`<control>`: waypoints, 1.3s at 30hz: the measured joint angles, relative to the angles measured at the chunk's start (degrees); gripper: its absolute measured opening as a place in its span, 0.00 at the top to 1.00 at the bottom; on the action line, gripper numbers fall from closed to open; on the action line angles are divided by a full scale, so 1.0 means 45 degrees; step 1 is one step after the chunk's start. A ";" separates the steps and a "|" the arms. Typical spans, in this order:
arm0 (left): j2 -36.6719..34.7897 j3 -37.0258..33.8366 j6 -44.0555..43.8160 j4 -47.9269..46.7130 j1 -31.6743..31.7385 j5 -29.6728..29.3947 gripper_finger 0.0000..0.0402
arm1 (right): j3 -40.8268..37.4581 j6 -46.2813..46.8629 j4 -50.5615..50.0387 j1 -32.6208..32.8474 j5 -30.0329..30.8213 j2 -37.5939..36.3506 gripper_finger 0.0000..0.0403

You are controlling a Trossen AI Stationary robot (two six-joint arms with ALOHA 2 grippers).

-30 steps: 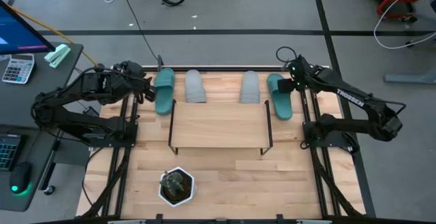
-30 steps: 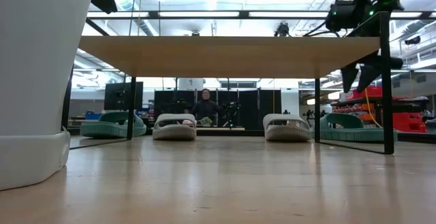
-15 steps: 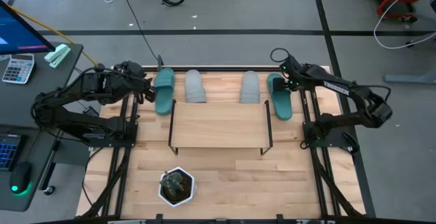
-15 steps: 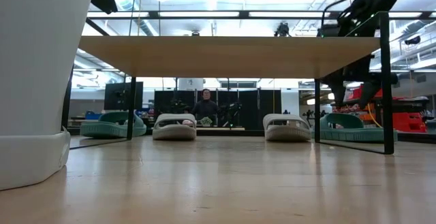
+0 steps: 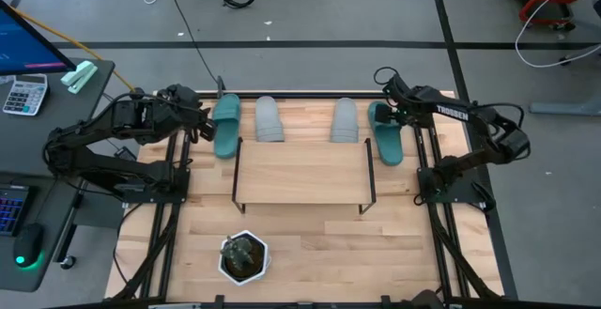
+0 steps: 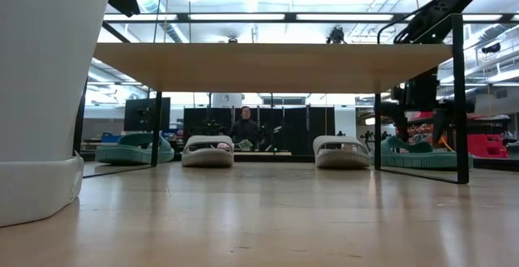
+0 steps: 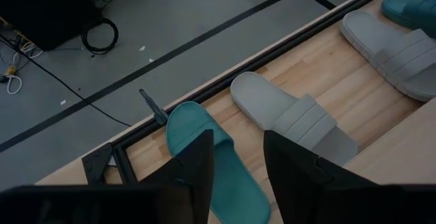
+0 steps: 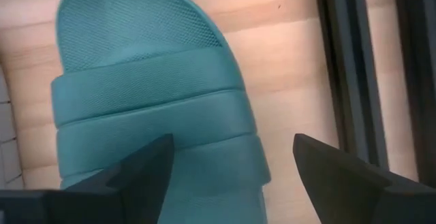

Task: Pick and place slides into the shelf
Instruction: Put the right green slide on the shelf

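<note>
Four slides lie sole-down in a row along the table's far edge. They are a teal one (image 5: pixel 225 127), two grey ones (image 5: pixel 269 119) (image 5: pixel 344 121), and a second teal one (image 5: pixel 386 136). The shelf (image 5: pixel 302 172) stands on its wire legs just nearer than them. My right gripper (image 8: pixel 231 176) is open and low over the right teal slide's strap (image 8: pixel 157 108); one finger is over the strap, the other past the slide's outer edge. My left gripper (image 7: pixel 238 173) is open and hangs above the left teal slide (image 7: pixel 218 169).
A white pot with a plant (image 5: pixel 243 257) stands near the table's near edge, left of centre. Black frame rails (image 5: pixel 437 187) run along both sides of the table. A person (image 6: pixel 243 127) sits far back in the room.
My right gripper has come down from about shelf-top height toward the right teal slide. The slides and the left arm have stayed put.
</note>
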 joint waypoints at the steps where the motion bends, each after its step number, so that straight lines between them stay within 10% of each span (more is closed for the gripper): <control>1: 0.0005 0.0000 -0.0017 0.0000 0.0000 0.0004 0.66 | 0.0005 0.0053 0.0021 0.0000 0.0005 0.0161 0.24; 19: 0.0005 0.0000 -0.0124 -0.0002 0.0000 0.0000 0.67 | -0.0793 0.1229 0.2014 0.0121 -0.0604 0.1559 0.30; 39: 0.0034 -0.0005 -0.0134 0.0010 -0.0005 -0.0005 0.69 | -0.4086 0.1383 0.5205 0.0321 -0.0510 -0.1360 0.86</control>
